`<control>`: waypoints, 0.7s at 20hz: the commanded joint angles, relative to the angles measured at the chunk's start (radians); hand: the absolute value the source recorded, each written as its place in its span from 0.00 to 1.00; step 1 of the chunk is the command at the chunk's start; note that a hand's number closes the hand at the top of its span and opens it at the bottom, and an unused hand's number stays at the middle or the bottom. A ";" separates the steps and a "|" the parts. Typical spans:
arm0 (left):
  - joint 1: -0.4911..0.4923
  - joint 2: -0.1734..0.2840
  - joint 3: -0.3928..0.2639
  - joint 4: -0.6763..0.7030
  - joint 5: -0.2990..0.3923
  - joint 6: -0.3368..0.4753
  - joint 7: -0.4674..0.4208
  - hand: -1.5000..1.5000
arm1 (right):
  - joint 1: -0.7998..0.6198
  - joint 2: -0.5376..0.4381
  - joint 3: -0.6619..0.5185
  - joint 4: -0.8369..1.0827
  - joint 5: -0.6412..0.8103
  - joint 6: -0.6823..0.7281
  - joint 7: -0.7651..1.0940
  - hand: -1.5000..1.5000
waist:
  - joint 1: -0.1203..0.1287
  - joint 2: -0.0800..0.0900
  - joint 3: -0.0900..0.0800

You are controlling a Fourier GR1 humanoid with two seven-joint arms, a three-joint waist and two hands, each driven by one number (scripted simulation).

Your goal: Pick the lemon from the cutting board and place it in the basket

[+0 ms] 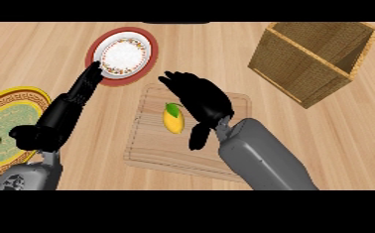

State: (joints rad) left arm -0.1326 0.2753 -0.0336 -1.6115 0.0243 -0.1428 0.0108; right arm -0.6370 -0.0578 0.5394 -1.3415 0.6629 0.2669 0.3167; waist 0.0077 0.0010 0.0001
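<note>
The right hand [199, 98] hovers over a pale rectangular wooden cutting board [150, 147], its black fingers spread wide and holding nothing. Just to its left, between its thumb and fingers, lies the smooth oval yellow lemon with a green leaf [173, 118], resting on the board's grain. Up and to the right of that hand, well apart, stands the square woven wicker basket [311, 58], tilted and open at the top. The left hand [81, 90] stretches its fingers straight toward a round white plate with a patterned rim on a red plate [123, 54]. Beside that forearm sits a gold and green ornate plate [18, 113] on the light wood-grain surface [212, 48].
</note>
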 commanded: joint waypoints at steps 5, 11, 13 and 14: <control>-0.023 -0.033 0.023 0.020 -0.033 -0.012 0.002 0.50 | -0.005 0.056 -0.003 0.159 0.075 -0.108 -0.134 0.00 | -0.001 0.000 0.000; -0.006 -0.035 0.050 0.011 -0.027 -0.043 0.003 0.50 | 0.060 0.042 -0.060 0.070 0.059 -0.032 -0.202 0.00 | -0.006 -0.002 0.000; -0.047 -0.046 0.052 0.033 -0.053 -0.034 0.015 0.50 | 0.082 0.057 -0.009 0.016 0.074 -0.019 -0.131 0.00 | -0.007 -0.002 0.000; -0.009 -0.075 0.019 0.006 -0.085 -0.016 -0.004 0.50 | 0.041 0.058 -0.017 0.038 0.056 -0.017 -0.108 0.00 | -0.004 -0.001 0.000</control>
State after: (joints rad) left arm -0.1459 0.2278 -0.0026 -1.6077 -0.0255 -0.1676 0.0188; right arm -0.6012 -0.0047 0.5127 -1.2729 0.7226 0.2327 0.1801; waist 0.0037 -0.0002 0.0000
